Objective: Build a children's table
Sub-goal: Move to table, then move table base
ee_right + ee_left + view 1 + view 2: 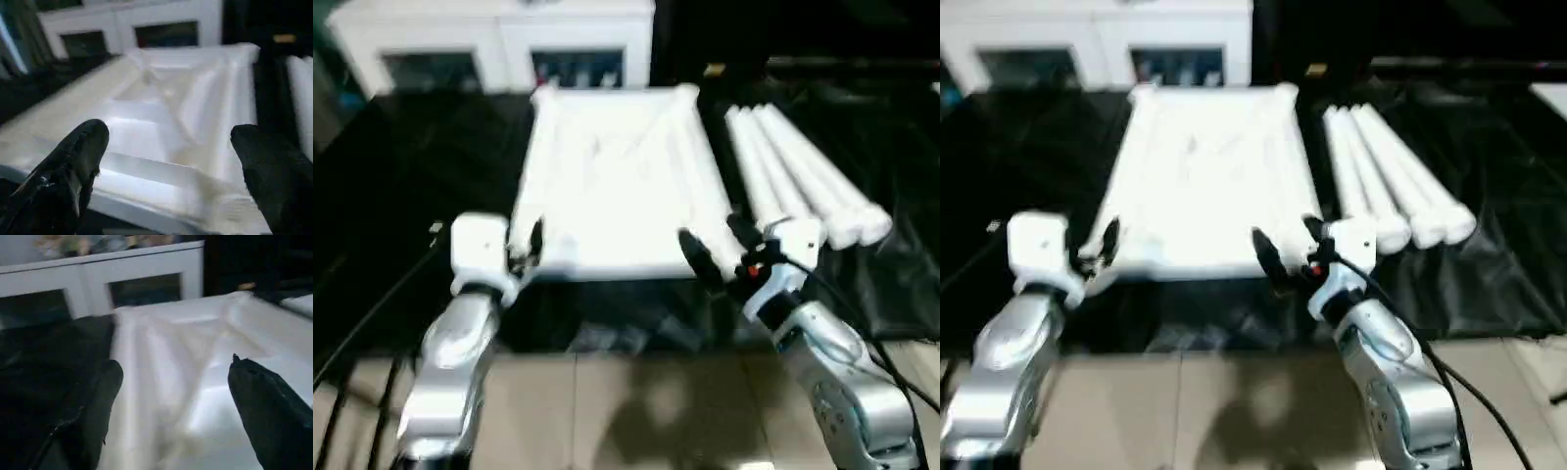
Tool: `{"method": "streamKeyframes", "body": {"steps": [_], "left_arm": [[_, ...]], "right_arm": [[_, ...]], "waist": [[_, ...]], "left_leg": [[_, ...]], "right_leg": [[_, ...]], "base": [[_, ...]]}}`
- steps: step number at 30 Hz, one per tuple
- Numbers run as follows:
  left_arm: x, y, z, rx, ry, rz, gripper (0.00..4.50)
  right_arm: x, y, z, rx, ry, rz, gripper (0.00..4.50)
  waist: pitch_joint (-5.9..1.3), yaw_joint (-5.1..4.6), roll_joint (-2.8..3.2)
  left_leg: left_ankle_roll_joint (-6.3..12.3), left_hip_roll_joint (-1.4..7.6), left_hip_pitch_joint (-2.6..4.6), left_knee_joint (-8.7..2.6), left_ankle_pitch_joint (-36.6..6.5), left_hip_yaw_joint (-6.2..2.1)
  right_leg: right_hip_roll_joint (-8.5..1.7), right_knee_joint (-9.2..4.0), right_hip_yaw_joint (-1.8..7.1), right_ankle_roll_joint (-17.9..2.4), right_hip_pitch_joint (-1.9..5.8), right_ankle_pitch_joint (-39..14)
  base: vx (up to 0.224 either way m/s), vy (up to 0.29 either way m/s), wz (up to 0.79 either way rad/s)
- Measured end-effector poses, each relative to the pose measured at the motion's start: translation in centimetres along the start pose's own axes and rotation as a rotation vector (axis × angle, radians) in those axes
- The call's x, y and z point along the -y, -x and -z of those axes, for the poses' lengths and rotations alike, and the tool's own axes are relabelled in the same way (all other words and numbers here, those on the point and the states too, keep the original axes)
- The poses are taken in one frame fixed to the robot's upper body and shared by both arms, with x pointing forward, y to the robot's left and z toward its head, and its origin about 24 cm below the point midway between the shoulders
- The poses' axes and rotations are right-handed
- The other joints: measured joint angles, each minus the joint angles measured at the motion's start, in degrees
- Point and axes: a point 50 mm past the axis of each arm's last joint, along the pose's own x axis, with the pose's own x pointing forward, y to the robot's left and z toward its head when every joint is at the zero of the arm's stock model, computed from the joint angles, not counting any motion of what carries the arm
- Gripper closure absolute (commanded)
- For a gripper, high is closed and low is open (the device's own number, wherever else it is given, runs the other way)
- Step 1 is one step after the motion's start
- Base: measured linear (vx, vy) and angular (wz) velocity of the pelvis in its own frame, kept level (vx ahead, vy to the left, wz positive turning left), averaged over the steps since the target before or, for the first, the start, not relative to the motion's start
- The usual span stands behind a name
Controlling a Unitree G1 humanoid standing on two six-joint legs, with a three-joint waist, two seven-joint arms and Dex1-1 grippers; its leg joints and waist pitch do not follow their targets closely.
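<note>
Silver forearms rise from the lower edge of the head view, the left one at 7 o'clock and the right one at 5 o'clock, both reaching toward the middle of the scene. Beyond them spreads the black-draped table (401, 196), the biggest thing here, with a white cabinet (499, 44) with glass doors behind it at 11 o'clock. On the black cloth, at the centre, lies the white tabletop (617, 186), underside up, ribs showing. Just beside it at 2 o'clock, four white legs (803, 186) lie side by side, touching one another, apart from the top.

At the top's near left corner sits the left gripper (530, 250), its two black fingers (93, 406) spread wide with nothing between them. At the near right corner is the right gripper (1291, 250), its fingers (78, 156) likewise spread wide and empty, pointing across the top's near edge.
</note>
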Motion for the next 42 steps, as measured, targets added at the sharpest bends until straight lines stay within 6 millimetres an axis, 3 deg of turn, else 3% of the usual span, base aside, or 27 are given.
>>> {"method": "streamKeyframes", "body": {"steps": [1,2,3,5,6,7,8,10,12,13,14,15,16,17,18,19,20,21,24,26,27,31,33,39,42], "left_arm": [[0.2,0.0,0.1,-0.005,-0.003,0.011,0.52],[0.2,0.0,0.1,-0.002,-0.011,0.016,0.52],[0.1,0.0,0.1,0.001,-0.017,0.019,0.52],[0.1,0.1,0.3,-0.003,-0.013,0.036,0.52],[0.2,0.1,0.5,-0.009,-0.010,0.043,0.52],[0.1,0.1,0.5,-0.008,-0.013,0.050,0.52],[0.0,0.2,0.8,-0.021,-0.020,0.052,0.52],[-0.3,0.3,1.3,-0.039,-0.028,0.051,0.52],[-0.3,0.3,1.3,-0.039,-0.030,0.055,0.52],[-0.1,0.3,1.2,-0.037,-0.024,0.069,0.52],[0.1,0.3,1.2,-0.036,-0.018,0.076,0.52],[0.6,0.2,1.3,-0.037,-0.016,0.099,0.52],[0.8,0.2,1.3,-0.035,-0.013,0.108,0.52],[1.0,0.2,1.3,-0.035,-0.009,0.113,0.52],[1.2,0.2,1.2,-0.029,-0.012,0.118,0.52],[1.2,0.2,1.1,-0.021,-0.020,0.120,0.52],[1.2,0.2,1.1,-0.014,-0.028,0.121,0.52],[1.1,0.2,0.9,-0.006,-0.037,0.122,0.52],[1.0,0.2,0.9,-0.011,-0.029,0.108,0.52],[0.9,0.2,1.0,-0.015,-0.013,0.094,0.52],[0.9,0.2,1.0,-0.021,-0.006,0.089,0.52],[1.7,0.3,1.1,-0.032,-0.031,0.199,0.52],[2.9,0.5,1.3,-0.045,-0.064,0.358,0.52],[6.3,0.3,2.0,-0.109,-0.097,0.716,0.52],[7.9,0.2,2.5,-0.168,-0.143,0.914,0.52]], "right_arm": [[0.2,0.0,0.2,-0.012,0.004,0.019,0.00],[0.3,0.0,0.3,-0.015,0.010,0.029,0.00],[0.3,0.0,0.2,-0.014,0.012,0.032,0.00],[0.3,0.0,0.2,-0.009,0.008,0.045,0.00],[0.2,0.0,0.1,-0.004,0.004,0.050,0.00],[0.2,0.0,0.0,0.002,0.003,0.052,0.00],[0.0,0.0,0.3,-0.004,-0.015,0.053,0.00],[-0.4,0.0,0.3,-0.007,-0.020,0.042,0.00],[-0.2,0.1,0.3,-0.007,-0.017,0.052,0.00],[0.1,0.3,0.3,-0.011,-0.014,0.062,0.00],[0.2,0.5,0.4,-0.015,-0.012,0.069,0.00],[0.5,0.7,0.5,-0.025,-0.006,0.077,0.00],[0.6,0.8,0.5,-0.028,-0.001,0.079,0.00],[0.7,0.9,0.5,-0.030,0.004,0.081,0.00],[0.7,1.0,0.5,-0.033,0.005,0.083,0.00],[0.8,1.0,0.5,-0.033,0.008,0.085,0.00],[0.9,1.0,0.5,-0.035,0.014,0.090,0.00],[0.8,1.0,0.5,-0.037,0.020,0.089,0.00],[0.6,0.8,0.3,-0.044,0.039,0.062,0.00],[0.7,0.6,0.0,-0.039,0.058,0.049,0.00],[0.9,0.6,-0.2,-0.038,0.068,0.044,0.00],[1.9,0.9,-0.5,-0.082,0.140,-0.031,0.00],[2.9,1.2,-0.6,-0.114,0.157,-0.095,0.00],[4.5,2.4,-1.0,-0.204,0.213,-0.255,0.00],[5.4,3.4,-1.2,-0.272,0.253,-0.325,0.00]], "waist": [[0.08,0.29,-0.09],[-0.12,0.42,0.27],[-0.23,0.81,0.49],[-0.38,1.82,1.75],[-0.86,2.25,3.33],[-0.90,2.54,4.64],[-0.93,2.55,5.02],[-1.04,2.60,4.86],[-1.08,2.82,4.79],[-1.16,3.00,4.77],[-1.20,3.27,4.71],[-1.15,4.05,4.43],[-1.10,4.65,4.28],[-0.90,5.11,4.00],[-0.85,5.67,3.95],[-0.89,5.70,3.98],[-1.00,5.04,4.22],[-1.29,4.01,4.49],[-1.22,1.93,4.31],[-1.22,1.13,4.18],[-1.17,0.88,3.80],[-0.86,0.94,2.84],[-0.90,0.96,2.59],[-0.92,1.10,2.50],[-1.03,1.08,2.83]], "left_leg": [[-0.04,-0.03,-0.86,2.22,0.0,-0.66],[-0.67,-0.13,-1.95,3.62,0.4,-1.29],[-1.84,0.28,-3.67,3.92,1.0,-2.19],[-3.89,1.84,-6.81,2.79,3.0,-3.35],[-4.77,3.64,-8.80,-1.15,5.8,-3.82],[-5.20,5.32,-9.96,-2.82,10.9,-3.92],[-4.92,5.66,-10.18,-2.20,10.6,-3.88],[-4.42,4.64,-10.18,-2.24,10.2,-3.74],[-4.41,3.80,-10.11,-2.44,10.2,-3.73],[-4.37,3.72,-10.15,-2.77,10.4,-3.45],[-4.48,4.20,-9.96,-3.16,10.6,-2.33],[-4.84,4.73,-9.45,-3.84,10.5,-0.41],[-5.20,4.99,-9.14,-4.08,10.4,0.62],[-5.17,5.14,-8.93,-3.98,10.2,1.11],[-5.09,5.16,-8.52,-3.23,9.5,0.82],[-4.82,5.11,-8.42,-2.77,9.1,0.67],[-4.04,4.68,-8.79,-2.80,9.0,0.13],[-3.51,4.38,-8.68,-2.98,9.1,0.30],[-2.74,4.12,-9.05,-3.00,9.3,0.34],[-2.77,3.88,-9.05,-3.00,9.3,0.46],[-2.77,3.79,-8.98,-3.01,9.3,0.83],[-2.79,3.85,-9.01,-3.23,9.3,1.07],[-2.89,3.96,-8.98,-3.56,9.4,1.13],[-2.99,4.44,-8.94,-3.99,9.5,1.60],[-3.03,4.55,-8.91,-4.00,9.5,1.62]], "right_leg": [[0.40,-0.66,0.02,-0.2,1.00,-0.4],[0.56,-1.13,0.01,-0.6,2.05,-0.6],[1.10,-1.61,0.00,-0.8,3.20,-1.1],[1.99,-2.10,-0.85,-0.9,4.78,-2.0],[2.95,-1.96,-1.79,-0.7,5.06,-2.6],[3.75,-1.36,-2.51,-0.3,5.21,-3.4],[3.32,-0.19,-2.98,0.1,4.66,-3.9],[1.83,0.77,-2.74,0.4,3.77,-3.9],[0.62,-0.39,-1.56,2.5,3.43,-3.4],[0.24,-0.59,-1.76,3.1,3.63,-3.1],[0.23,-0.64,-1.35,3.2,3.42,-3.0],[0.31,-0.62,-0.07,3.1,3.11,-3.0],[0.60,-0.71,1.20,3.2,2.80,-2.8],[1.02,-0.77,2.77,3.5,2.69,-2.6],[1.59,-0.82,4.47,4.1,2.70,-2.4],[1.83,-0.90,5.53,4.5,2.71,-2.1],[1.27,-1.28,4.94,4.7,2.75,-1.8],[0.60,-1.99,4.27,4.0,2.69,-1.4],[-1.10,-3.42,1.15,1.1,2.83,-0.2],[-2.24,-3.88,0.28,1.1,3.09,0.0],[-2.97,-3.93,-0.22,1.7,3.09,0.3],[-3.62,-3.95,-0.53,4.0,2.79,0.1],[-3.62,-3.95,-0.66,4.0,2.68,0.1],[-3.64,-3.67,-0.90,4.0,2.66,0.2],[-3.77,-3.68,-1.26,3.8,2.66,0.9]], "base": [[0.238,-0.038,0.05],[0.238,-0.038,0.05],[0.192,-0.045,0.08],[0.186,0.010,0.08],[0.182,0.062,0.01],[0.148,0.118,0.00],[0.148,0.118,0.00],[0.116,0.104,0.00],[0.083,0.072,0.00],[0.000,0.000,0.00],[0.000,0.000,0.00],[-0.026,0.018,-0.22],[-0.052,0.043,-0.47],[-0.052,0.043,-0.47],[-0.050,0.089,-0.66],[-0.034,0.139,-0.56],[-0.034,0.139,-0.56],[-0.026,0.151,-0.17],[-0.043,0.148,0.03],[-0.053,0.106,0.03],[-0.052,0.063,0.02],[-0.027,0.011,-0.01],[0.000,0.000,0.00],[0.000,0.000,0.00],[0.000,0.000,0.00]]}}
